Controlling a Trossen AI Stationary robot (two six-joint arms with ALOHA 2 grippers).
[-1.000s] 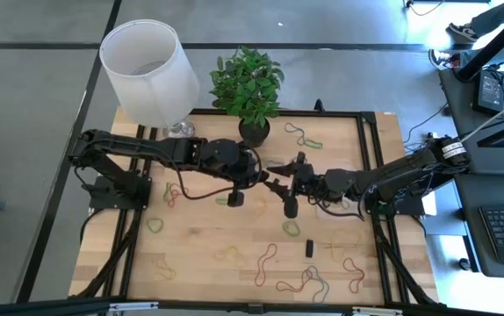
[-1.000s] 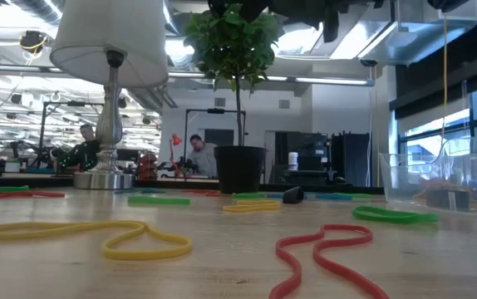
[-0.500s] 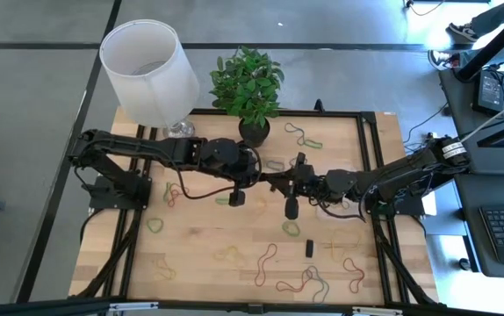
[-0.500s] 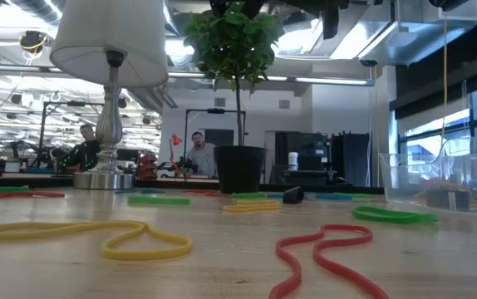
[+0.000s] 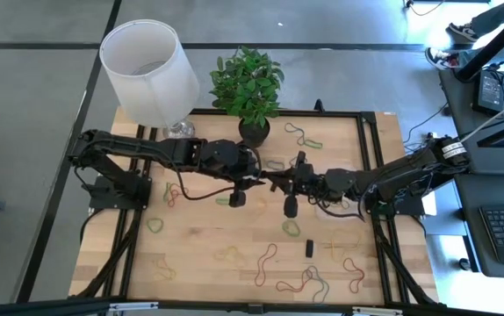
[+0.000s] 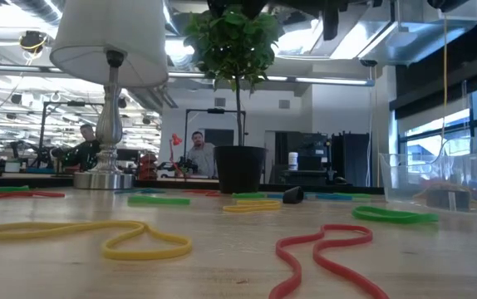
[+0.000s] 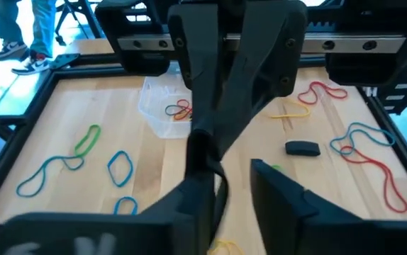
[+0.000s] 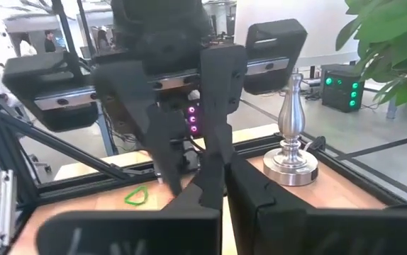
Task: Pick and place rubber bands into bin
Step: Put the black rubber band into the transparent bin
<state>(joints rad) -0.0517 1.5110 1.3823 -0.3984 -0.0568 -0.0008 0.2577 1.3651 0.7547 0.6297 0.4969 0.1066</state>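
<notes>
Two hands meet above the middle of the surface (image 5: 199, 237), fingertip to fingertip. Clock directions are read on the overhead view.

Nearest its 6 o'clock edge lie loose rubber bands (image 6: 143, 240) in yellow, red and green. A small black block (image 5: 308, 247) sits among them.

My left hand (image 5: 263, 180) reaches in from 9 o'clock. Its fingers (image 7: 281, 205) stand partly apart, and the tips of the other hand sit in the gap. A thin dark strip hangs there, but I cannot tell whether it is a band or whether I grip it. My right hand (image 5: 284, 183) comes from 3 o'clock, and it is closed.

The bin (image 7: 154, 117) lies beyond the meeting point, toward about 3 o'clock, beside my right forearm. A few bands are already inside it. My right arm is judged the nearer one for a drop. That move would be a short pull back along its own line.

Open board lies toward 6 o'clock. The frame rail (image 5: 368, 140), the plant pot (image 5: 253, 132) and the lamp (image 5: 149, 61) crowd the 12 o'clock side.
</notes>
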